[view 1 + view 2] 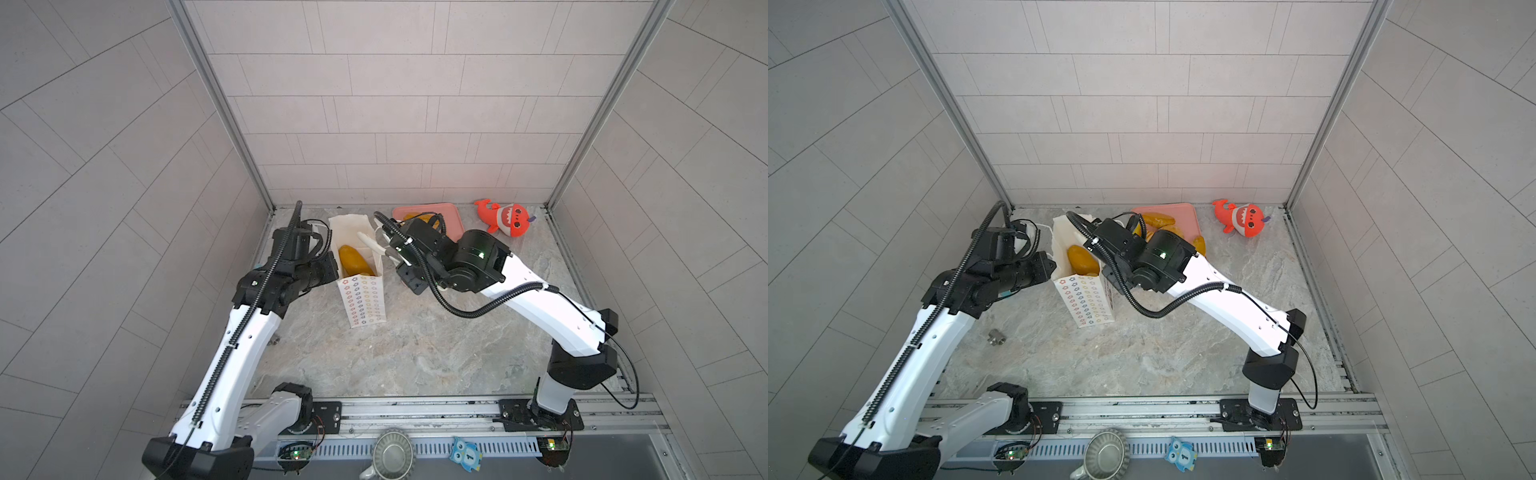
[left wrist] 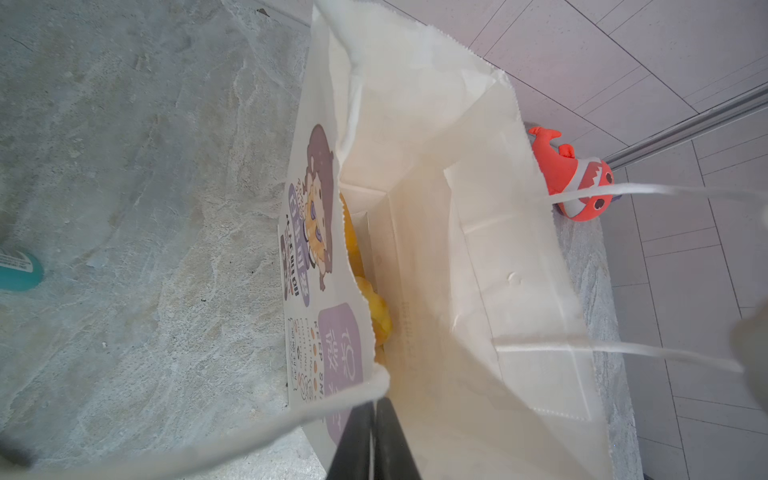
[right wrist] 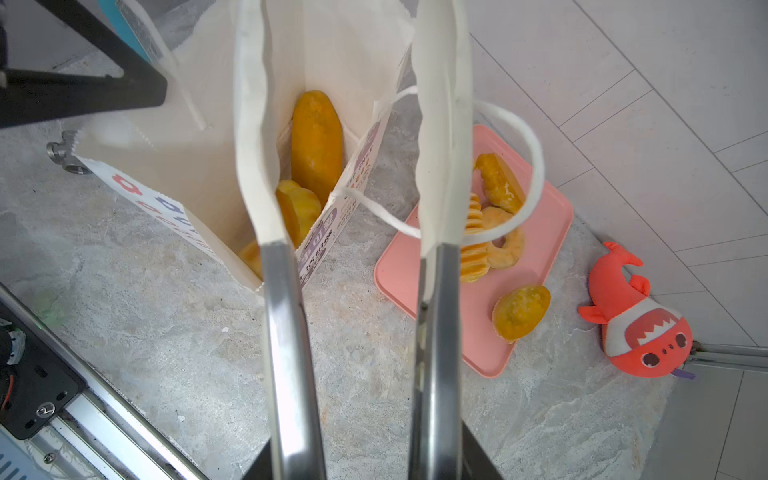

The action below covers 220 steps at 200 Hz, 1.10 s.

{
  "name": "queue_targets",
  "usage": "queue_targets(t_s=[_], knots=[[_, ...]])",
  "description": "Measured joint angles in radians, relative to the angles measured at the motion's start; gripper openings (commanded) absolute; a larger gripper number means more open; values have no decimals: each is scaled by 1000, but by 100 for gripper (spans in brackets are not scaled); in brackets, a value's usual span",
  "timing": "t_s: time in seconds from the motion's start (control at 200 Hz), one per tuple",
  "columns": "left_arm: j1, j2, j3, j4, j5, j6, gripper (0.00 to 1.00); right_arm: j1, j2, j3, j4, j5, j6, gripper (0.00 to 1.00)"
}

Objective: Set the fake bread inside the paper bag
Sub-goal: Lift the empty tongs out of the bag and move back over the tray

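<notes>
The white paper bag (image 1: 363, 301) (image 1: 1086, 301) stands upright at the back of the table, mouth open. Inside it lie a long golden loaf (image 3: 316, 141) (image 1: 353, 259) and a ridged roll (image 3: 297, 208). My left gripper (image 2: 374, 432) (image 1: 330, 266) is shut on the bag's left wall by a cord handle. Over the bag's right rim, my right gripper (image 3: 345, 16) (image 1: 376, 243) hangs open and holds nothing. More fake bread rests on the pink tray (image 3: 415, 270): a twisted piece (image 3: 498, 183), a ring doughnut (image 3: 505, 241) and an oval bun (image 3: 521, 311).
A red plush shark (image 1: 509, 218) (image 3: 640, 328) lies in the back right corner beside the tray. A small metal fitting (image 1: 994, 336) sits left of the bag. Walls close in the back and both sides. The arms' rail runs along the front, with a metal cup (image 1: 392, 455) below it.
</notes>
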State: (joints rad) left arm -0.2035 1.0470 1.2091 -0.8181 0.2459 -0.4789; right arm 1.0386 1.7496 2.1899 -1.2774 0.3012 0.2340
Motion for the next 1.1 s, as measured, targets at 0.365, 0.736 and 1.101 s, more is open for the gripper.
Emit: queue_targets(t_s=[0.365, 0.736, 1.101], knots=[[0, 0, 0, 0, 0, 0, 11, -24, -58, -17, 58, 45, -4, 46], [0, 0, 0, 0, 0, 0, 11, -187, -193, -158, 142, 17, 17, 47], [0, 0, 0, 0, 0, 0, 11, -425, -320, -343, 214, -109, 68, 47]])
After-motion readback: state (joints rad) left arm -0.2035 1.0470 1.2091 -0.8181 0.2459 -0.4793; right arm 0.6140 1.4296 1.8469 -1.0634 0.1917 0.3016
